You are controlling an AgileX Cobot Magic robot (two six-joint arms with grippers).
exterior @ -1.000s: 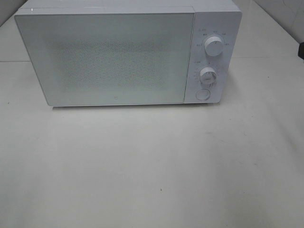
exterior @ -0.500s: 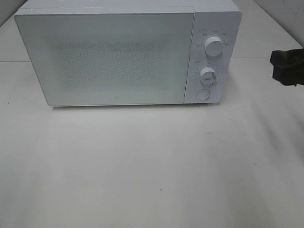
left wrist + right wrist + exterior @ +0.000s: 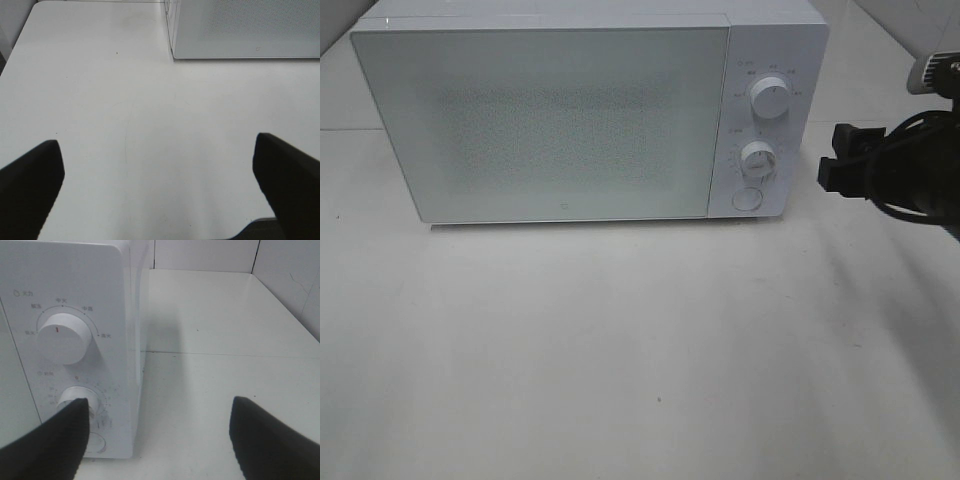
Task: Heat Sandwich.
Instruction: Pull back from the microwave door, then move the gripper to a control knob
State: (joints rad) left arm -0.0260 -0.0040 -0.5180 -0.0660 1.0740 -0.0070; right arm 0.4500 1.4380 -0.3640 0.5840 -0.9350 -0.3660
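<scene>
We are looking down from a high camera at a white microwave (image 3: 570,110) that is sitting on a pale table (image 3: 640,350). Its wide frosted door (image 3: 540,120) is staying flush with the front, shut. To the right of the door, a narrow control panel is carrying an upper dial (image 3: 772,98), a lower dial (image 3: 758,159) and a round button (image 3: 747,198) beneath them.

The right gripper (image 3: 835,160), black with cables trailing behind it, is hovering just beside the microwave's right side, level with the lower dial and apart from the casing. From its own wrist camera we are seeing its two dark fingers (image 3: 50,440) spread wide with nothing between them; one is lining up in front of the lower dial, the other is hanging over bare table beside the microwave.

The left gripper (image 3: 160,185) is showing only in its own wrist camera. Its two dark fingers are also standing wide apart, holding nothing, above bare table, with the microwave's lower front corner ahead of it.

We cannot tell where the sandwich is: no camera is showing it, and the frosted door is hiding the inside of the microwave.
</scene>
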